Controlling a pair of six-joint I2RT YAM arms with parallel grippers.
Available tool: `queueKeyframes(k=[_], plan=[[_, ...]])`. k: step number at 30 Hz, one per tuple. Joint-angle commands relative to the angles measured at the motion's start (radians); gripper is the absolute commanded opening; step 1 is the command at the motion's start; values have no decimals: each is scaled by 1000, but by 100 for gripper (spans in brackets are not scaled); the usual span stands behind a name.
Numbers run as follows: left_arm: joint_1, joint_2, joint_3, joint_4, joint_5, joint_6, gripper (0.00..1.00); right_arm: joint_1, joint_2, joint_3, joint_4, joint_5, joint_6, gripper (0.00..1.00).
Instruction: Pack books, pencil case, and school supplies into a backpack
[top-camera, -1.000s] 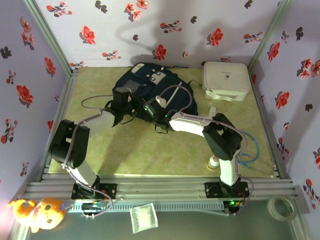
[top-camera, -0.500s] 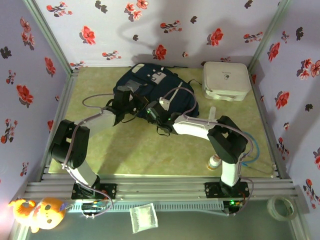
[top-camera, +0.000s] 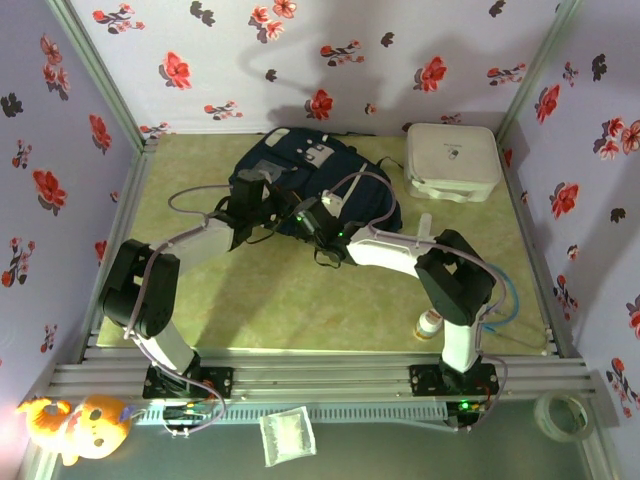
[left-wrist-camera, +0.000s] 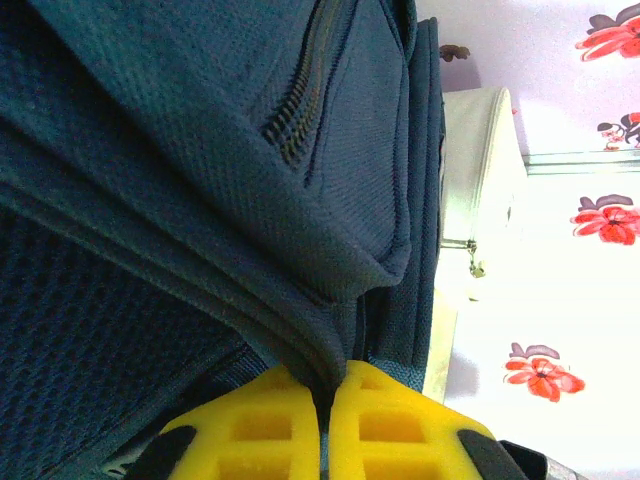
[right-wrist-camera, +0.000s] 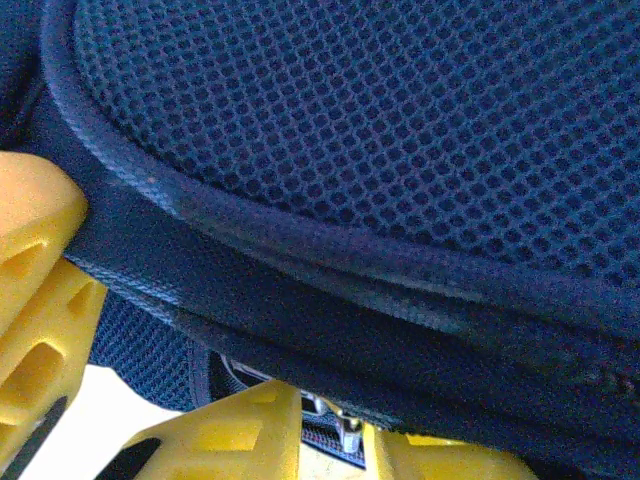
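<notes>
The navy backpack (top-camera: 312, 165) lies at the back middle of the table. My left gripper (top-camera: 258, 195) is at its left side. In the left wrist view the left gripper (left-wrist-camera: 330, 375) is shut on a fold of backpack fabric (left-wrist-camera: 250, 200), the yellow fingers (left-wrist-camera: 250, 425) nearly touching. My right gripper (top-camera: 308, 215) is at the backpack's near edge. In the right wrist view the right gripper (right-wrist-camera: 340, 415) has its jaws a little apart under the backpack's piped edge (right-wrist-camera: 330, 290), with a small metal piece (right-wrist-camera: 345, 430) in the gap; whether it is gripped is unclear. Books and pencil case are out of view.
A white rounded box (top-camera: 453, 160) stands at the back right. A small white bottle (top-camera: 428, 325) stands by the right arm's base near the front edge. Flowered walls close in the table on three sides. Cables (top-camera: 190, 200) loop off both arms.
The left gripper has shifted slightly to the right with the backpack. The right gripper has moved slightly to the right along the backpack's near edge.
</notes>
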Motion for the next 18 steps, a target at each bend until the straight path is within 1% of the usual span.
queueKeyframes(k=[1,3,4,8,12,18], plan=[[-19,-44,30,77,67,1,0,-17,23,28,-6,40,-9,20],[-18,-44,28,75,66,4,0,-17,18,25,-13,40,-11,17],[-17,-42,28,74,66,6,0,-17,15,23,-18,70,-12,16],[-8,-38,25,72,66,10,0,-19,-19,-3,-34,91,-25,10],[10,-40,21,60,65,25,0,-22,-92,-85,-49,121,-46,10],[37,-44,14,36,66,52,0,-49,-218,-241,-124,153,-35,10]])
